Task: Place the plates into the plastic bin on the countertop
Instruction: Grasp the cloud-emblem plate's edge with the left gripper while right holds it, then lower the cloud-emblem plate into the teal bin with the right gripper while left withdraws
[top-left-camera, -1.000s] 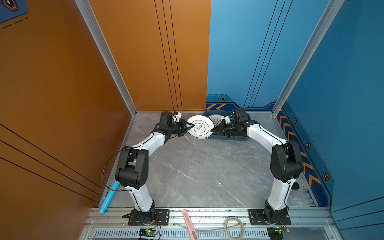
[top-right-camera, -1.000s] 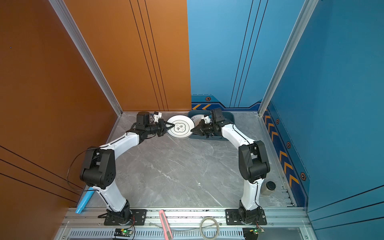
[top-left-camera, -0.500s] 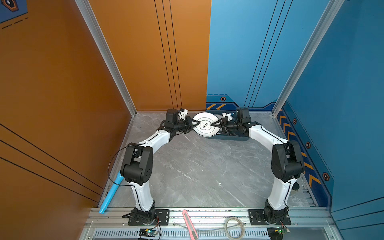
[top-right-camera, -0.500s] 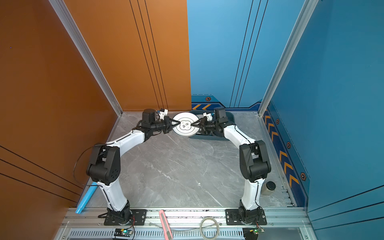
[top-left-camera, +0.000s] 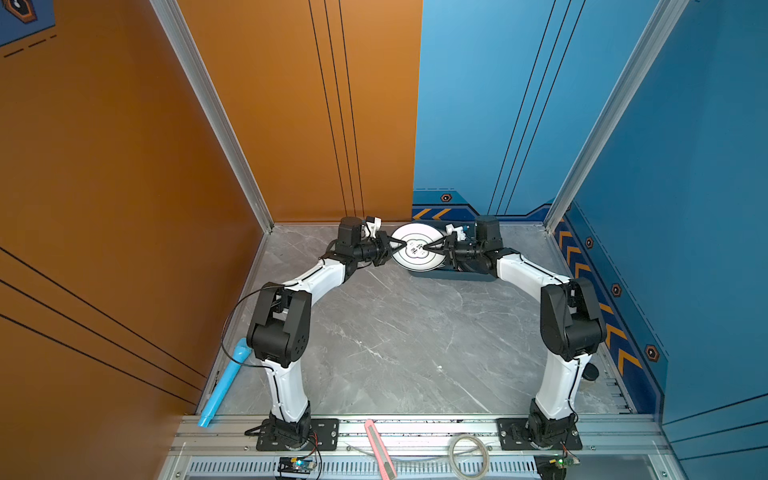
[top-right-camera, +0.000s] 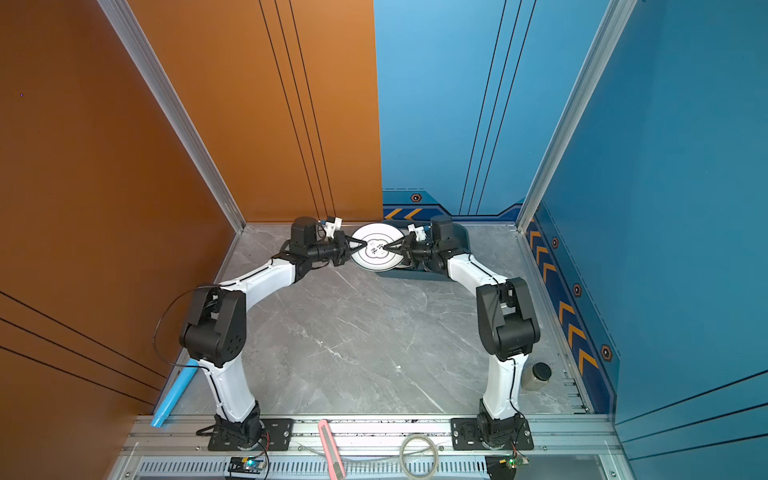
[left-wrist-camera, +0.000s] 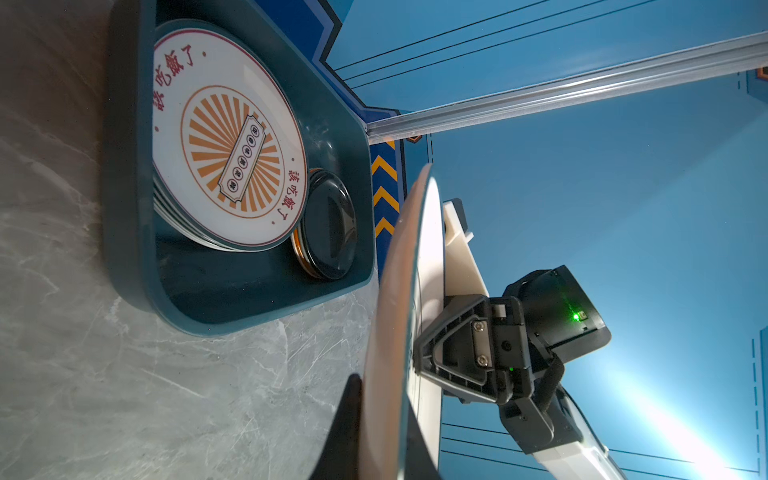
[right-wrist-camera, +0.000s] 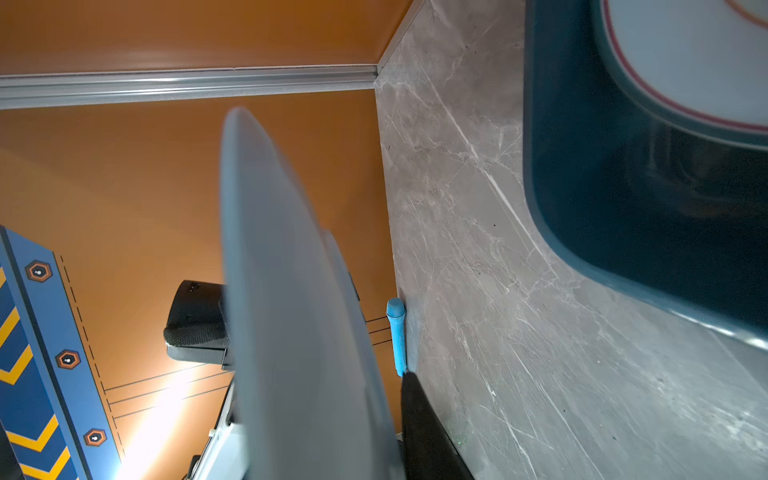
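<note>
The white quatrefoil plate (top-left-camera: 417, 261) hung in the air, roughly level, held at 2 opposite edges. In both top views it sat over the left end of the teal plastic bin (left-wrist-camera: 129, 174), and part of it seemed to overhang the rim toward the worktop (top-left-camera: 395, 332).

The left hand (top-left-camera: 400, 247) was clenched on the plate's left edge, and the left wrist view showed the rim pinched between 2 dark fingers. The right hand (top-left-camera: 430, 248) reached in from the other side with a finger above the plate and a finger below it. It looked to be grasping the plate too, though the right wrist view was smeared and showed only 1 finger (right-wrist-camera: 419, 424) clearly.

Inside the bin lay a stack topped by the sunburst plate (left-wrist-camera: 228, 141), its edge overlapping a small black plate (left-wrist-camera: 330, 224).

The main hazard, I judged, was the shared grip. A rigid plate clamped from 2 sides could twist or slip free if the arms moved out of step. Letting go unevenly carried the same danger, since the plate would pivot on the remaining hand and drop edge-first. Lowered from where it hung, it might catch the bin's rim and tip onto the worktop. Set off-centre on the sunburst plate, it could slide toward the black one and knock it.
</note>
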